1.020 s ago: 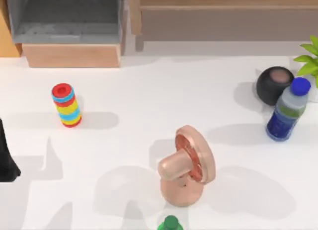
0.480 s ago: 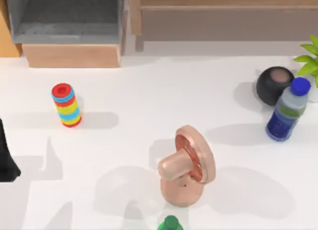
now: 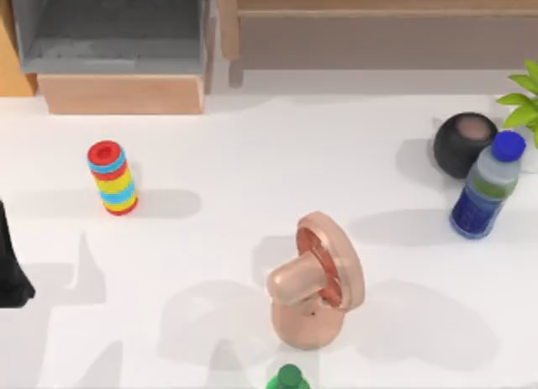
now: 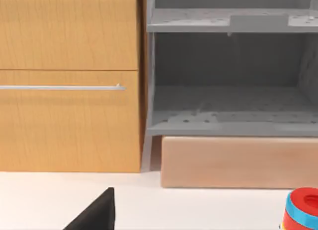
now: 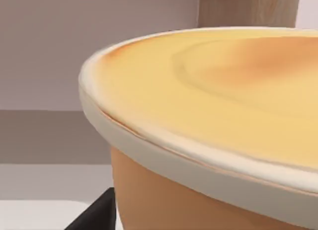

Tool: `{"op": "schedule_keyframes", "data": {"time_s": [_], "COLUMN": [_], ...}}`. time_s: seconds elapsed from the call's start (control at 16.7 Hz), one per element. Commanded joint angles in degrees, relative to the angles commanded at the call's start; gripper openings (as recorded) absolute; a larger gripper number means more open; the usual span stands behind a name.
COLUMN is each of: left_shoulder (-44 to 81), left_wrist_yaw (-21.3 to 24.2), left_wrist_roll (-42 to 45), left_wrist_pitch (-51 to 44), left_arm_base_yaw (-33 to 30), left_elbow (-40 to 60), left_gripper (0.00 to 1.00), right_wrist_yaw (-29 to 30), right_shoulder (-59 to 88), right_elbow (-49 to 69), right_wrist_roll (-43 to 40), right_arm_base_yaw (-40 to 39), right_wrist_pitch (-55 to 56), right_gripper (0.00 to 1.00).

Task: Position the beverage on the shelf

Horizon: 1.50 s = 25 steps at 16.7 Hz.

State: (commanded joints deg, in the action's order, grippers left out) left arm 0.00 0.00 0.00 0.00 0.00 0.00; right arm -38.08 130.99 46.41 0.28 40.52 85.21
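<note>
The grey open shelf (image 3: pixel 109 36) stands at the table's back left, and the left wrist view looks straight into the shelf (image 4: pixel 228 120). A can banded in red, blue and yellow (image 3: pixel 112 177) stands upright in front of it, and its red top (image 4: pixel 303 212) shows in the left wrist view. A clear bottle with a blue cap and dark blue label (image 3: pixel 486 187) stands at the far right. My left gripper (image 3: pixel 10 275) sits at the left edge, well clear of the can. A dark part of my right gripper (image 5: pixel 99 215) shows beside an orange pot (image 5: pixel 208 115).
A copper-coloured fan-like object (image 3: pixel 318 280) stands at centre front, with a green bottle cap (image 3: pixel 288 378) at the front edge. A black round object (image 3: pixel 464 141) and plant leaves (image 3: pixel 523 103) are at the right. A wooden cabinet (image 4: pixel 69 81) adjoins the shelf.
</note>
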Motion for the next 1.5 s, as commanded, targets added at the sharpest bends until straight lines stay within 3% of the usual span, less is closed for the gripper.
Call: {"op": "schedule_keyframes", "data": {"time_s": [0.72, 1.5], "left_shoulder": [0.0, 0.0], "left_wrist_yaw": [0.0, 0.0], "left_wrist_roll": [0.0, 0.0], "left_wrist_pitch": [0.0, 0.0], "left_arm_base_yaw": [0.0, 0.0], "left_elbow": [0.0, 0.0], "left_gripper": [1.00, 1.00], "right_wrist_yaw": [0.0, 0.0], "right_shoulder": [0.0, -1.6], "right_elbow": [0.0, -0.3], "right_wrist_roll": [0.0, 0.1], "right_arm_base_yaw": [0.0, 0.1], "right_wrist_pitch": [0.0, -1.3], "right_gripper": [0.02, 0.00]}}
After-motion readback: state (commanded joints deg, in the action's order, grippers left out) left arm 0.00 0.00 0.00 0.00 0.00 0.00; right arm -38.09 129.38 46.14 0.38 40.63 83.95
